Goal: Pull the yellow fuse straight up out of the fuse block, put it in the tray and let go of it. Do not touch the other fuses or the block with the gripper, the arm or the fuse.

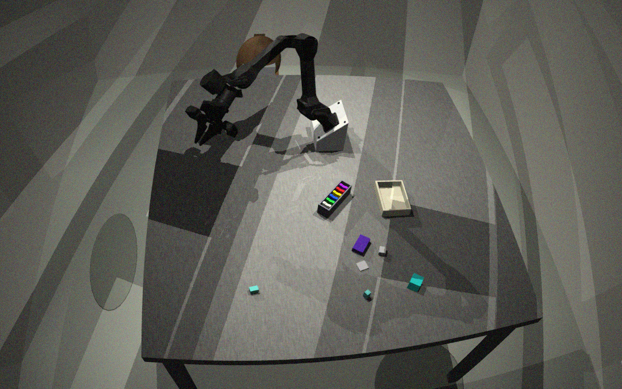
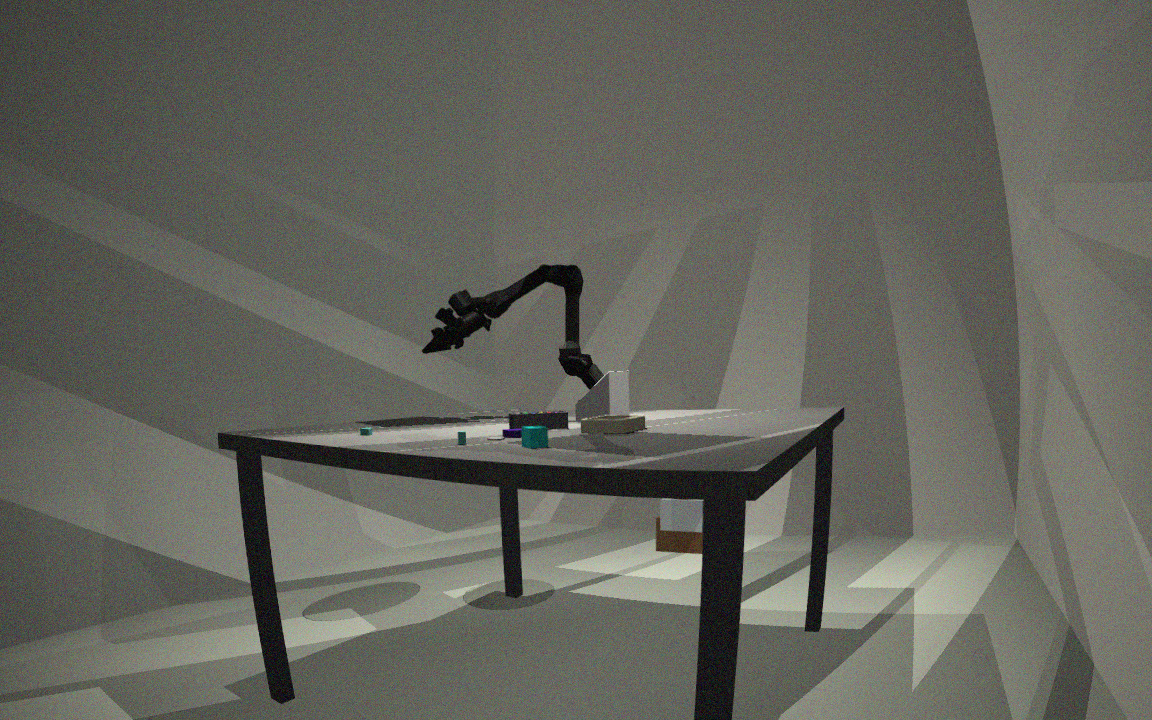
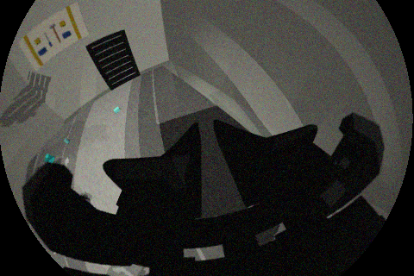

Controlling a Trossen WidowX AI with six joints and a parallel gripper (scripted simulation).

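Observation:
The yellow fuse [image 1: 337, 193] sits in the dark fuse block [image 1: 323, 211] [image 2: 538, 420], between the red and the blue fuse, in a row with purple, green and white ones. The single fuses cannot be made out in the exterior view. The shallow cream tray [image 1: 397, 213] [image 2: 612, 426] stands to the right of the block in the top view, and no fuse shows in it. My gripper [image 1: 198, 143] [image 2: 425, 350] [image 3: 206, 126] is open by a narrow gap and empty. It hangs high above the table, far left of the block, pointing obliquely down. Neither block nor tray shows in the wrist view.
A purple block [image 1: 361, 243] [image 2: 511, 433], a white cube [image 1: 382, 250] and a flat white piece [image 1: 362, 265] lie nearer the front. A large teal block [image 1: 416, 282] [image 2: 534, 437] and two small teal ones [image 1: 367, 293] [image 1: 254, 289] lie beyond. The white arm mount [image 2: 617, 394] stands behind.

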